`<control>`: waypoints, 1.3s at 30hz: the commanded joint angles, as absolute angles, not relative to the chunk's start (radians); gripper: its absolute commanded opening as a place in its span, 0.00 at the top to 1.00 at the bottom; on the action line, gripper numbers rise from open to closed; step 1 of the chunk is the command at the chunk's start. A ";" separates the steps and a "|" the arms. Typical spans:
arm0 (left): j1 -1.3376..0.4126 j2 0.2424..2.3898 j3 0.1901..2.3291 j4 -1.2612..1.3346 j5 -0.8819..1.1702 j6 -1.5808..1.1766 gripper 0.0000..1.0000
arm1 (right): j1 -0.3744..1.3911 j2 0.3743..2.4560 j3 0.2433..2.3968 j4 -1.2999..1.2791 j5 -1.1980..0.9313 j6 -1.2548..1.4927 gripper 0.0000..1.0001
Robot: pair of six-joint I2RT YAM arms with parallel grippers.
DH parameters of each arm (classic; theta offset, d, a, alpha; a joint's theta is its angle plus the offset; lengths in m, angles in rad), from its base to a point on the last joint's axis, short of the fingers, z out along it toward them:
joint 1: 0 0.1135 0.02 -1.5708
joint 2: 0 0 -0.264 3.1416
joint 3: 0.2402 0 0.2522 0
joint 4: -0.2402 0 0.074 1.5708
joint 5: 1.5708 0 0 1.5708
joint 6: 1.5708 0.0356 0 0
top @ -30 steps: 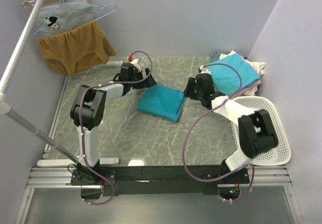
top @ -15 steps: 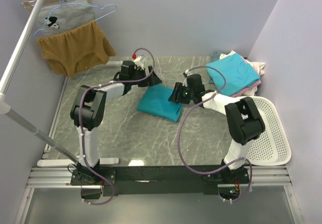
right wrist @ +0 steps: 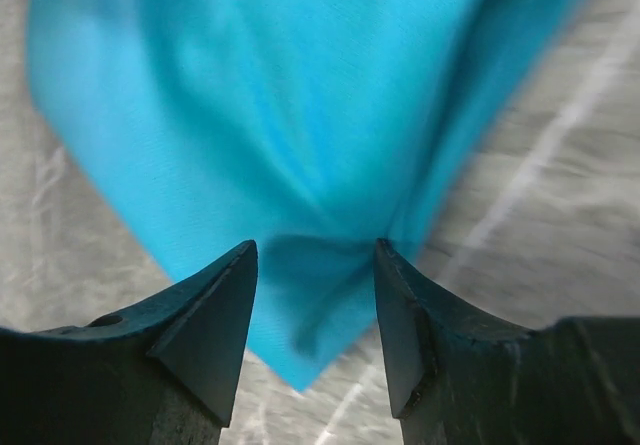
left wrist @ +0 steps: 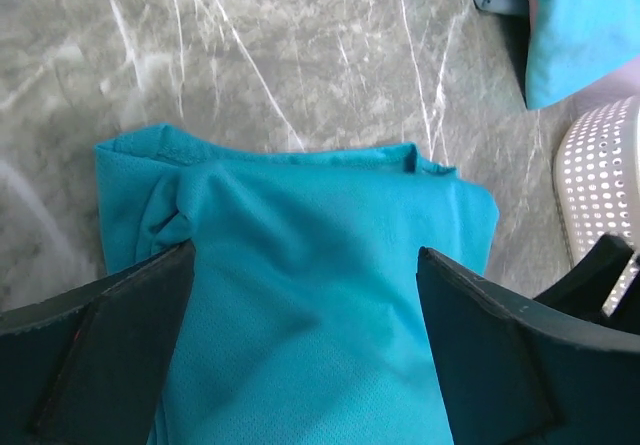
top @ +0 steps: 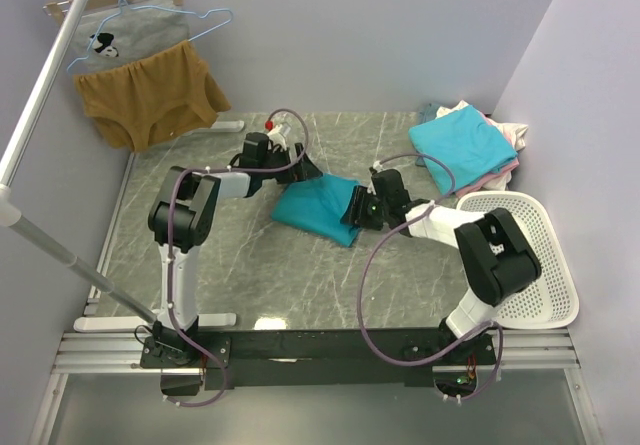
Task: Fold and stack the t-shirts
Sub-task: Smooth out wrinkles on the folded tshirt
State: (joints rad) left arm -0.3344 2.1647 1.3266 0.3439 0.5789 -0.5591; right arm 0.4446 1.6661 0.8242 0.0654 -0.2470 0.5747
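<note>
A folded teal t-shirt (top: pixel 318 208) lies on the marble table, and fills the left wrist view (left wrist: pixel 300 255) and the right wrist view (right wrist: pixel 280 85). My left gripper (top: pixel 305 170) hovers open at its far left edge, its wide-spread fingers (left wrist: pixel 110 345) straddling the cloth. My right gripper (top: pixel 356 208) is at the shirt's right edge, open, with the shirt's corner between its fingertips (right wrist: pixel 215 310). A lighter turquoise t-shirt (top: pixel 462 145) tops a pile of t-shirts at the back right.
A white perforated basket (top: pixel 535 265) stands at the right edge, also in the left wrist view (left wrist: pixel 600 165). A mustard-brown garment (top: pixel 150 90) and a grey printed one (top: pixel 130 35) hang at the back left. A metal pole (top: pixel 40 95) slants along the left.
My right gripper has swung left from beside the pile to the teal t-shirt's right corner. My left gripper has edged down onto the shirt's far edge.
</note>
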 commanded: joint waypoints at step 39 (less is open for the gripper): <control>-0.413 1.617 0.845 0.313 0.376 -0.563 0.01 | 0.549 1.353 0.775 -0.092 -0.084 0.569 0.40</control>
